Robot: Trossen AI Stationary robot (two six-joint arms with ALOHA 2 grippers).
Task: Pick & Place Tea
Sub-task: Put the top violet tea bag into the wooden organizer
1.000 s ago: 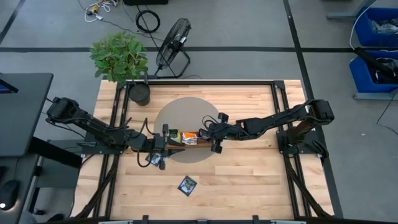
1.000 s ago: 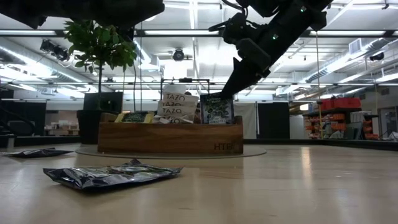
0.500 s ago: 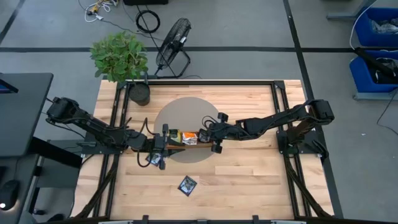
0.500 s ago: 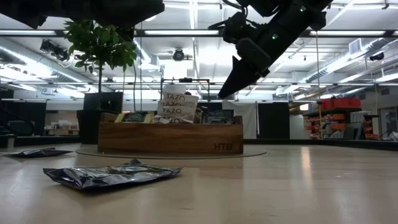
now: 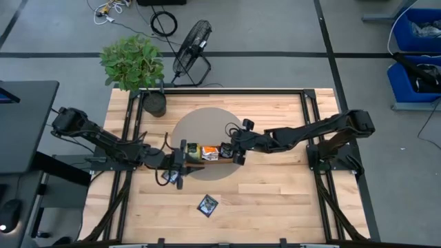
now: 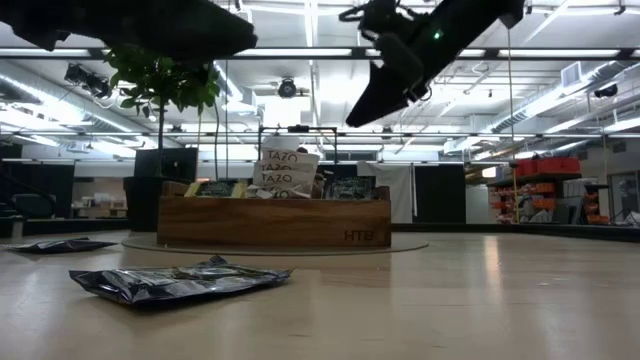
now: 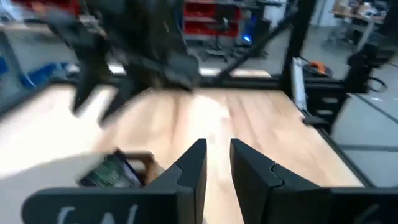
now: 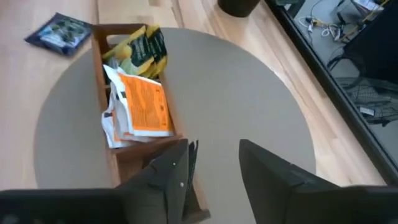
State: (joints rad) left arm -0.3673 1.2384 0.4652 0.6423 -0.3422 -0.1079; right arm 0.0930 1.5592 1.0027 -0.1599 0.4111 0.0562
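Observation:
The long wooden tray (image 5: 212, 158) sits on a round grey mat (image 5: 207, 124). Sachets stand in it: orange-and-white ones (image 8: 146, 109), yellow-green ones (image 8: 140, 50) and a dark one (image 6: 350, 187) at its right end. One navy sachet (image 5: 207, 204) lies flat on the table near the near edge. Another (image 5: 169, 177) lies partly under my left arm. My right gripper (image 5: 236, 149) hangs open and empty high above the tray's right end (image 6: 358, 112). My left gripper (image 5: 180, 155) hovers at the tray's left end, its fingers (image 7: 193, 168) a narrow gap apart and empty.
A potted plant (image 5: 132, 62) stands at the table's far left corner, with a floor fan (image 5: 191, 43) behind it. Black frame rails run along the left and right sides. Bare wood lies around the navy sachet near the near edge.
My right gripper has let go of the dark sachet, which has dropped lower into the tray's right end. The gripper has then risen well above the tray and drawn a little toward the far edge. My left arm has shifted slightly at the tray's left end.

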